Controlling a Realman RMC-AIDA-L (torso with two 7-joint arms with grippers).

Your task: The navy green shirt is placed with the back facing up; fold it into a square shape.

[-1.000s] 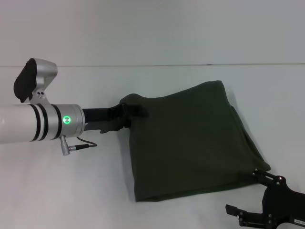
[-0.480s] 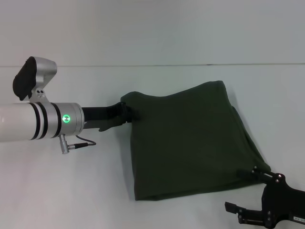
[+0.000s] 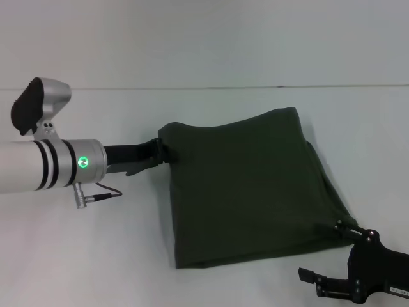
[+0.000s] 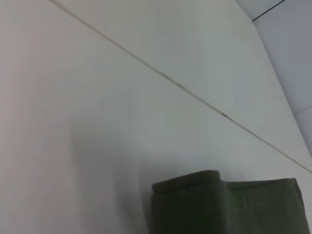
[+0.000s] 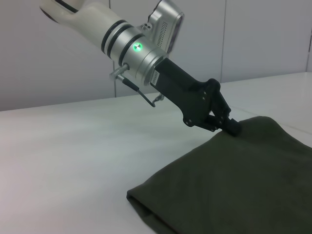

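The navy green shirt (image 3: 249,185) lies folded into a rough rectangle on the white table, and its edges also show in the left wrist view (image 4: 224,207) and the right wrist view (image 5: 234,185). My left gripper (image 3: 167,152) reaches in from the left and is shut on the shirt's far left corner. The right wrist view shows its fingertips (image 5: 232,126) pinched together on that raised corner. My right gripper (image 3: 321,251) sits at the near right, open, with one finger over the shirt's near right corner and the other over bare table.
The white table (image 3: 96,256) spreads out on all sides of the shirt. A seam line (image 3: 204,87) crosses the table behind the shirt. A cable (image 3: 102,194) hangs under my left wrist.
My left gripper has drawn back to the left with the shirt corner, dragging the shirt's left edge slightly leftward. The right gripper has barely shifted.
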